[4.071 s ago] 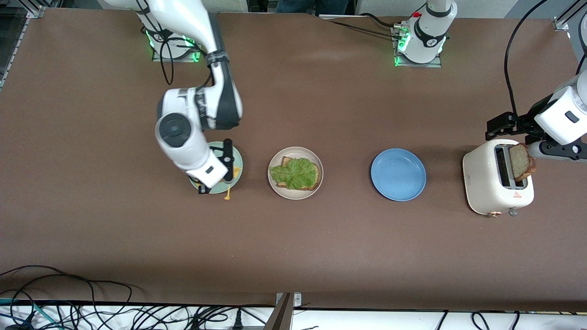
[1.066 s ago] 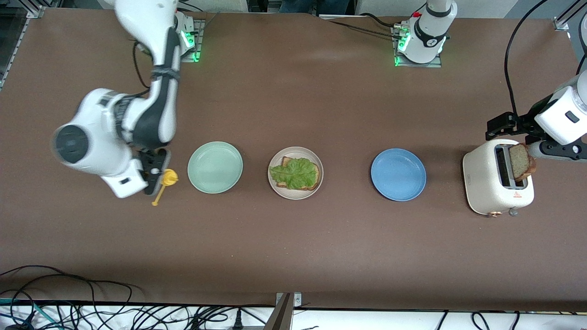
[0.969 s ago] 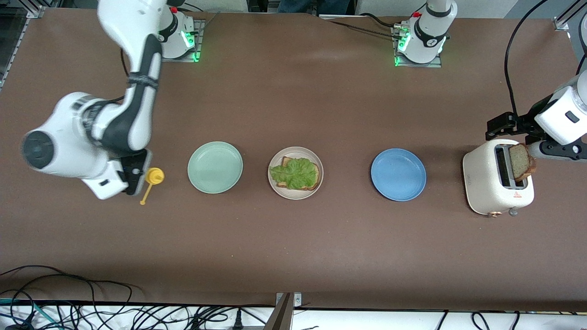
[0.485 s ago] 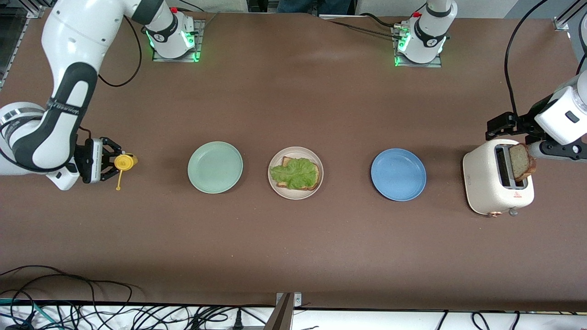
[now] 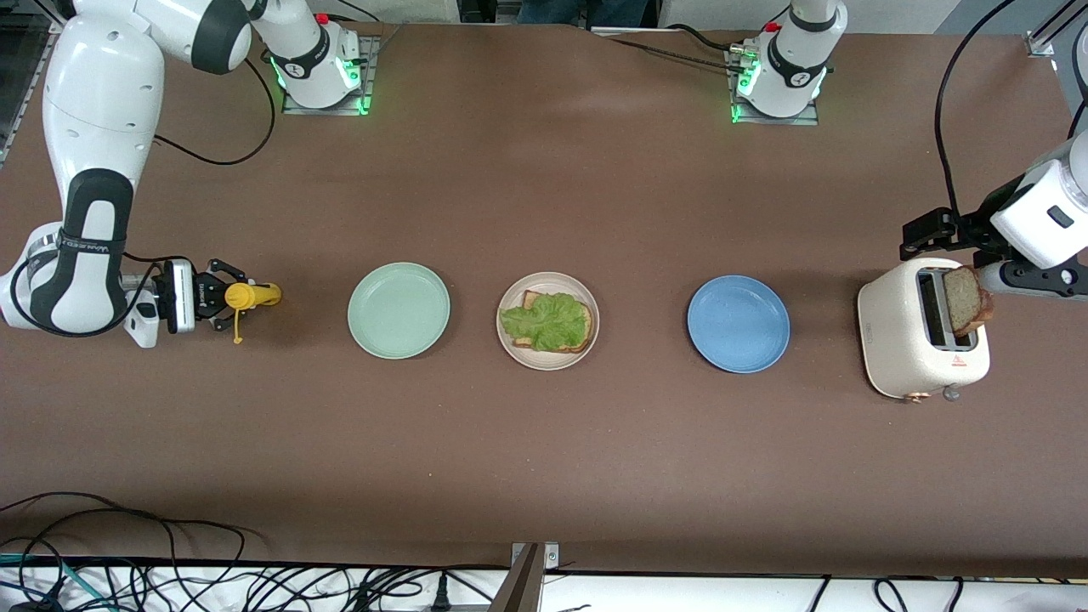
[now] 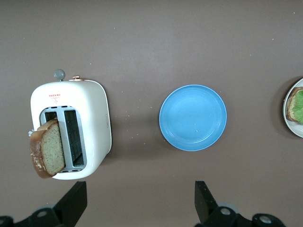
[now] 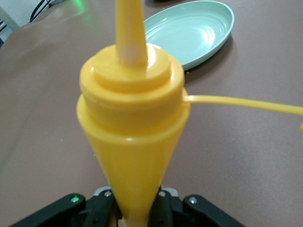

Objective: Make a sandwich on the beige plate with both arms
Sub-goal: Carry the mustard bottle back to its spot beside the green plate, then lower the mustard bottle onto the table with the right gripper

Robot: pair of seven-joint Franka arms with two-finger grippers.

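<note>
The beige plate (image 5: 548,365) lies mid-table with a bread slice (image 5: 531,298) under a green lettuce leaf (image 5: 546,321). A second bread slice (image 5: 967,299) stands out of the white toaster (image 5: 901,340) at the left arm's end of the table. High above the table beside the toaster, my left gripper (image 6: 137,204) hangs open and holds nothing. My right gripper (image 5: 223,297) is shut on a yellow squeeze bottle (image 5: 252,295) over the right arm's end of the table. The bottle (image 7: 132,123) is roughly upright, its nozzle up.
A blue plate (image 5: 738,324) lies bare between the beige plate and the toaster. The mint green plate holds nothing. A thin yellow cap strap (image 5: 237,327) dangles from the bottle. Loose cables (image 5: 170,561) run along the table's edge nearest the front camera.
My right arm has swung away from the mint green plate toward its own end of the table, turning the yellow bottle roughly upright. The left arm has not moved.
</note>
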